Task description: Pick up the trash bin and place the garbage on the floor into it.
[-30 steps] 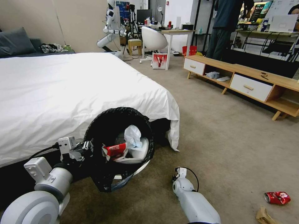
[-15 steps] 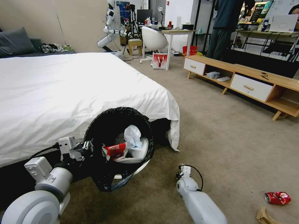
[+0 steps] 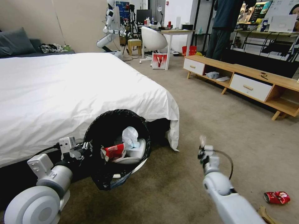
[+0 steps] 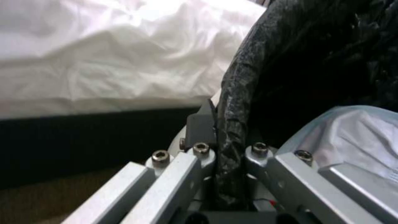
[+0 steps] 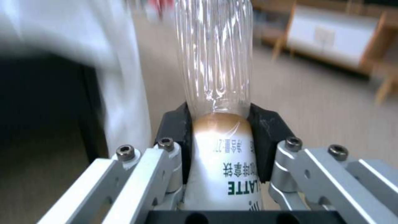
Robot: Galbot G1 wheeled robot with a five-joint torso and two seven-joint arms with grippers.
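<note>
Right hand (image 5: 217, 137) around ribbed clear bottle (image 5: 215, 62)

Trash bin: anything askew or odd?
Yes. The trash bin hangs tilted, mouth facing the camera, left hand clamped on its bag-covered rim; contents lean toward the opening. A crushed red can lies on the carpet.

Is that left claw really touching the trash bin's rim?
Touching. The left wrist view shows the left gripper clamped on the trash bin, fingers pressing either side of its bagged rim.
</note>
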